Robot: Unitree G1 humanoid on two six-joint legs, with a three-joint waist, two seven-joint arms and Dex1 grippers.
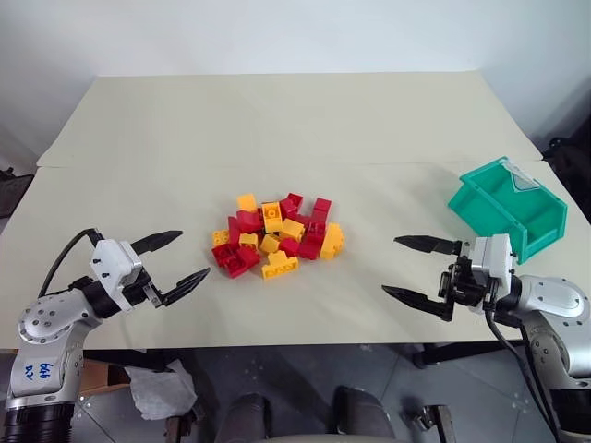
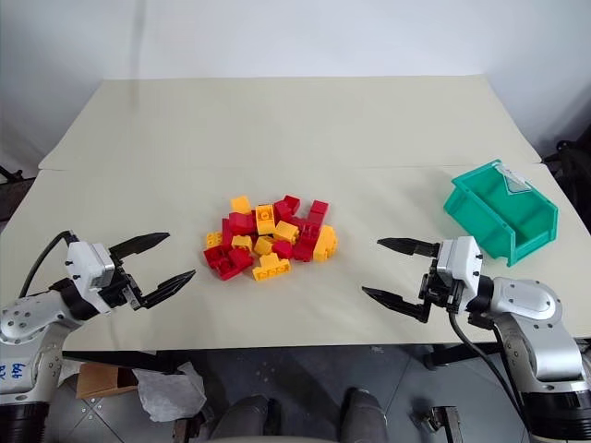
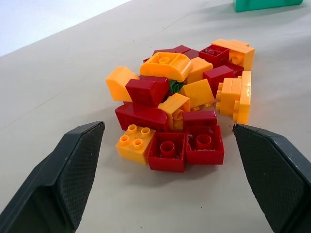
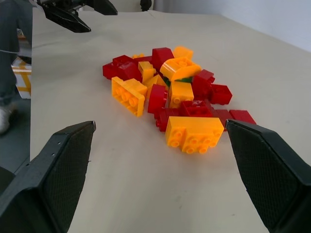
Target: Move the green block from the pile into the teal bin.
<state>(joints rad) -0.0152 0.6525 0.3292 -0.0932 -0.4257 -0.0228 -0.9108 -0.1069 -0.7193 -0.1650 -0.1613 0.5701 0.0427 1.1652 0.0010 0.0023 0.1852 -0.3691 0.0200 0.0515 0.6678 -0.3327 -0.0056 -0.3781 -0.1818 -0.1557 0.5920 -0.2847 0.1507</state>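
The pile (image 1: 273, 236) of red and yellow bricks lies mid-table between my two arms. Only a sliver of the green block (image 3: 175, 86) peeks out deep in the heap, tucked under a curved yellow brick (image 3: 164, 64); the right wrist view catches the same green block (image 4: 183, 79). At the right edge of the table, the teal bin (image 1: 484, 210) stands with its open side up. My left gripper (image 1: 194, 255) hovers open to the left of the pile, holding nothing. Level with it on the other side, my right gripper (image 1: 391, 266) is open and empty, just in front of the bin.
The beige table (image 1: 277, 120) has a seam running across it behind the pile, and a white wall stands beyond. A crumpled white bag (image 1: 159, 388) lies on the floor under the front edge. A person's legs are past the table's front edge.
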